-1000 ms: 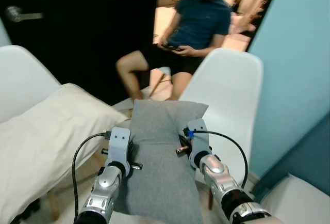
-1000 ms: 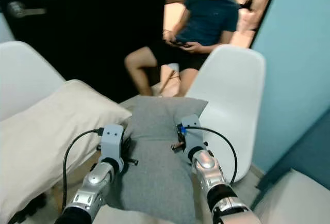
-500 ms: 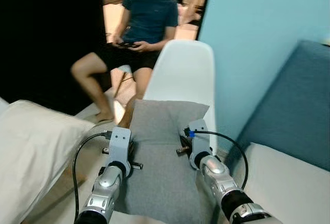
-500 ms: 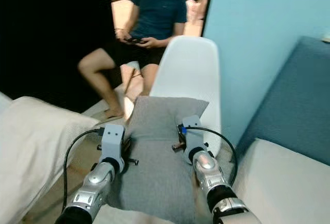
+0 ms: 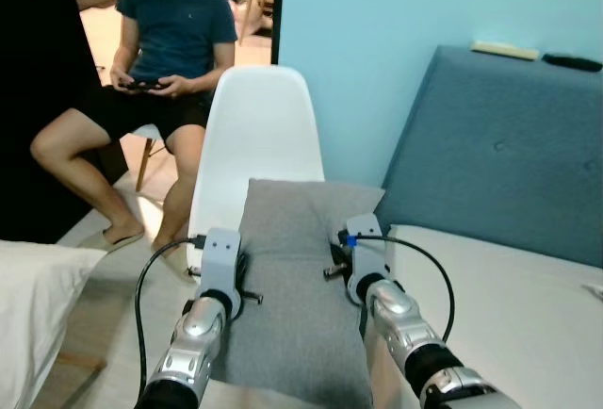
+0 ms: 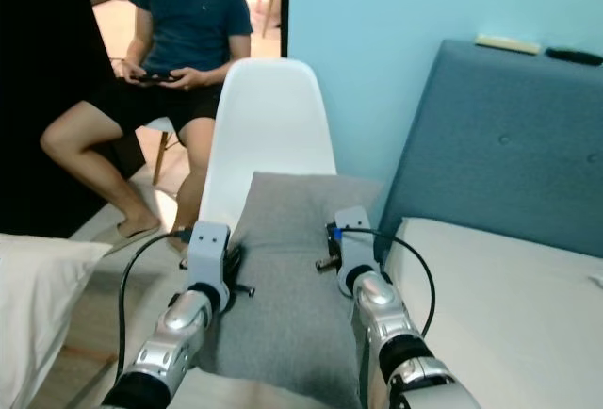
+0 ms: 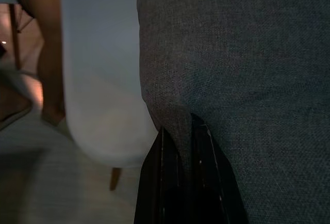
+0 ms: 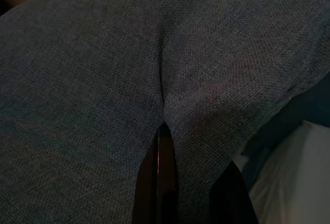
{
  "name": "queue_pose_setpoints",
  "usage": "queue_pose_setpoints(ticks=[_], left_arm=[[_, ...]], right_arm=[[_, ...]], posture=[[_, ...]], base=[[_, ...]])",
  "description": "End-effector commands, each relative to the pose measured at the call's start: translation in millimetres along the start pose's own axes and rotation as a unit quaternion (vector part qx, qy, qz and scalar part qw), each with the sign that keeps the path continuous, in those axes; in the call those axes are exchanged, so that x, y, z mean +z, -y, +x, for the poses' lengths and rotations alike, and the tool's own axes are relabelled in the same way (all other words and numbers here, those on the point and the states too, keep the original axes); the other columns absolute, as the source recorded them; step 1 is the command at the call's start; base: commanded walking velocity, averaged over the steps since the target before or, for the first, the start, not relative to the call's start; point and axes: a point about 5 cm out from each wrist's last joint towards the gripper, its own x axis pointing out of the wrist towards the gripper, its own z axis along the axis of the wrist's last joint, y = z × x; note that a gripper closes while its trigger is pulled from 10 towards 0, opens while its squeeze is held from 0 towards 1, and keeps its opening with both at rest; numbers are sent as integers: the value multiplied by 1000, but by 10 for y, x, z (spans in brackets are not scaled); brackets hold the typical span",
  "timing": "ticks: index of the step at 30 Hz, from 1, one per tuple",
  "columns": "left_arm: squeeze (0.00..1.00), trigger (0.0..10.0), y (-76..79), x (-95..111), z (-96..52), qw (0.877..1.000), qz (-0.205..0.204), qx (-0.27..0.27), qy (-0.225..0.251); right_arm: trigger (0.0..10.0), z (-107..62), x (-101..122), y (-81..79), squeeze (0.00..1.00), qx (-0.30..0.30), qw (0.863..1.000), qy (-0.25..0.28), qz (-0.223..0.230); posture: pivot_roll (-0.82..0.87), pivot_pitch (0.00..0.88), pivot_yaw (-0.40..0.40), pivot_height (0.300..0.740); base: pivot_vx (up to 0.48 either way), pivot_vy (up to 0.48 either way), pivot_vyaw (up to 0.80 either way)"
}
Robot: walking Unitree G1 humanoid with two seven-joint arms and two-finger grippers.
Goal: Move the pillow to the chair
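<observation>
I hold a grey pillow (image 5: 294, 286) up in front of me between both arms. My left gripper (image 7: 178, 131) is shut on the pillow's left edge, pinching a fold of the cloth. On the pillow's right side my right gripper (image 8: 162, 126) is shut on another fold of the pillow (image 8: 129, 69). A white shell chair (image 5: 254, 136) stands just beyond the pillow, its seat hidden behind the cloth. The chair's white seat edge (image 7: 98, 110) also shows in the left wrist view beside the pillow (image 7: 242, 53).
A person (image 5: 141, 60) in a dark blue shirt sits at the far left, holding a controller. A blue headboard (image 5: 499, 164) and white mattress (image 5: 509, 305) lie to the right. A cream pillow (image 5: 28, 305) sits at the near left. A light blue wall (image 5: 396, 13) stands behind the chair.
The whole view has swung to the right: the left white chair and cream pillow slid out at the left, and the bed and headboard came in. Both grippers keep their hold on the pillow.
</observation>
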Motion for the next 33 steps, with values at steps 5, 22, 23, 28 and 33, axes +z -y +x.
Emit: queue_pose_setpoints(ticks=[5,22,23,28,33], left_arm=[[0,10000,-465,-6,-77,993,7,114,8],[0,10000,-449,49,-99,993,-16,110,36],[0,10000,-454,50,-100,993,-17,110,36],[0,10000,-472,59,-104,993,-16,110,38],[0,10000,-484,68,-99,993,-13,108,39]], right_arm=[[10000,-86,-73,281,0,-54,998,-11,8],[10000,-78,-49,285,0,-53,999,-5,11],[10000,-77,-48,283,0,-53,999,-5,11],[10000,-74,-47,275,0,-52,999,-4,13],[10000,-74,-57,261,0,-52,999,-5,15]], posture=[[-5,45,-78,722],[-7,45,-79,722],[-7,44,-78,722],[-3,45,-75,722],[4,44,-72,722]], base=[[0,0,0],[181,0,0],[356,0,0],[357,0,0],[359,0,0]])
